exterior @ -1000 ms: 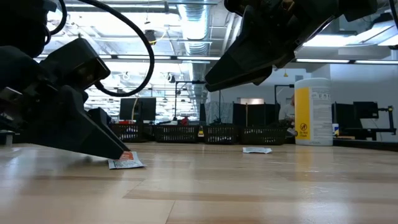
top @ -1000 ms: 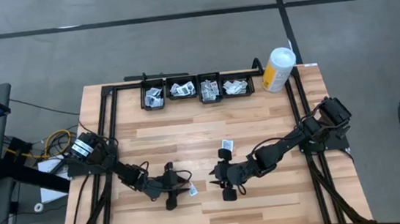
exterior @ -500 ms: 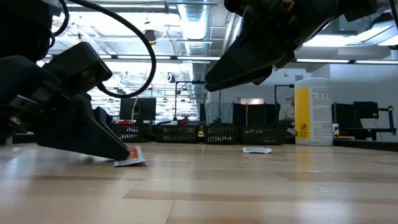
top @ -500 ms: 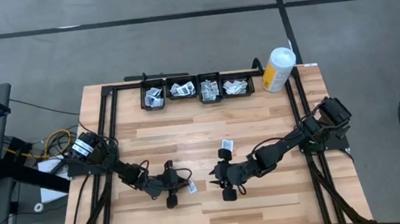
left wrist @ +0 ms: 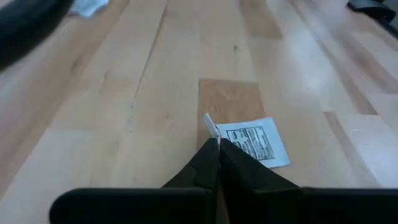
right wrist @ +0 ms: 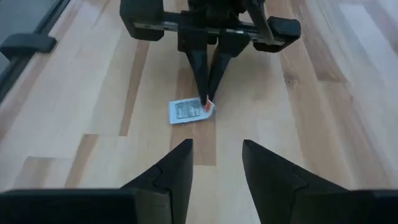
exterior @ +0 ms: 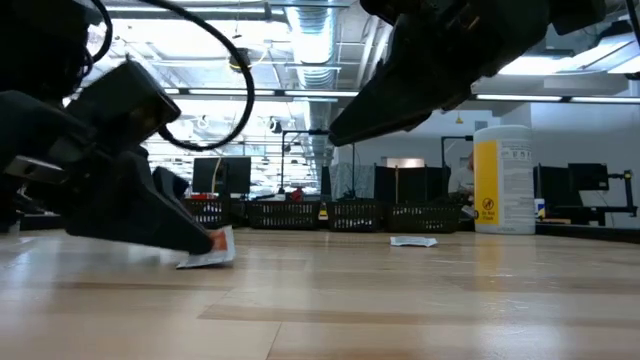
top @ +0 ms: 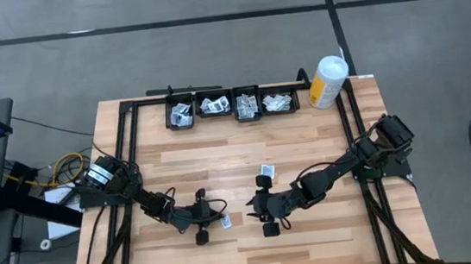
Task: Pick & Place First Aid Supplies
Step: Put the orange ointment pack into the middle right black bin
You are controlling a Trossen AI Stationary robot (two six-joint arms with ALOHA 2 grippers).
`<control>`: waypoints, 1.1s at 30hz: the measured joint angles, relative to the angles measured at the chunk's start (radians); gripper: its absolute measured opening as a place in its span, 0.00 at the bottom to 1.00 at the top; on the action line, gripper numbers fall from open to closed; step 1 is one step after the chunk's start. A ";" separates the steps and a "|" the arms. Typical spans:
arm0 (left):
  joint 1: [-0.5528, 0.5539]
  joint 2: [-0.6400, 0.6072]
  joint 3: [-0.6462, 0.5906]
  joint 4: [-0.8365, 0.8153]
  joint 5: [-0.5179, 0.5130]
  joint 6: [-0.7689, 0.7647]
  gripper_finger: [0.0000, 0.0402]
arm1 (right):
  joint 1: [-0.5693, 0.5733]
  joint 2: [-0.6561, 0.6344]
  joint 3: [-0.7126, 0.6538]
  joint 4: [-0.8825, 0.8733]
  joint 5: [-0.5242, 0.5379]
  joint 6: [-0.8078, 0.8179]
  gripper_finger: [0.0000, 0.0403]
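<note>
One first aid supply, a small white packet with grey print (top: 225,222), lies near the table's front middle. My left gripper (top: 216,221) comes at it from the table's left and is shut on its edge; the low view shows the packet (exterior: 208,254) tilted. My right gripper (right wrist: 216,152) hovers open above the table just right of the packet, pointing at it and touching nothing. A second packet (top: 266,169) lies flat on the wood farther back. My left gripper pinches the packet's near edge (left wrist: 212,129) between its two fingertips (right wrist: 207,99). The fingers come in low, slanting down from the table's left. That edge is turned up between the tips, while the rest of the packet (left wrist: 256,143) slopes down onto the table.
Four black bins (top: 230,106) with more packets stand in a row at the far edge. A tall white-and-yellow canister (top: 328,81) stands to their right. A black frame (top: 125,151) runs along the table's sides. Bare wood lies between the arms and the bins.
My left gripper has shut from partly open onto the packet's edge, staying in place. The packet, flat on the table before, now stands tilted with one side lifted and its other side still on the wood.
</note>
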 joint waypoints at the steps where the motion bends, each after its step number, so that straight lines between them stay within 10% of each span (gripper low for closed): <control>1: -0.001 0.000 0.000 0.011 -0.010 0.016 0.03 | -0.003 0.000 0.000 0.000 0.000 -0.017 0.33; 33: 0.445 -0.005 0.004 0.127 -0.113 0.166 0.03 | -0.409 0.000 -0.156 0.040 -0.006 -0.245 0.33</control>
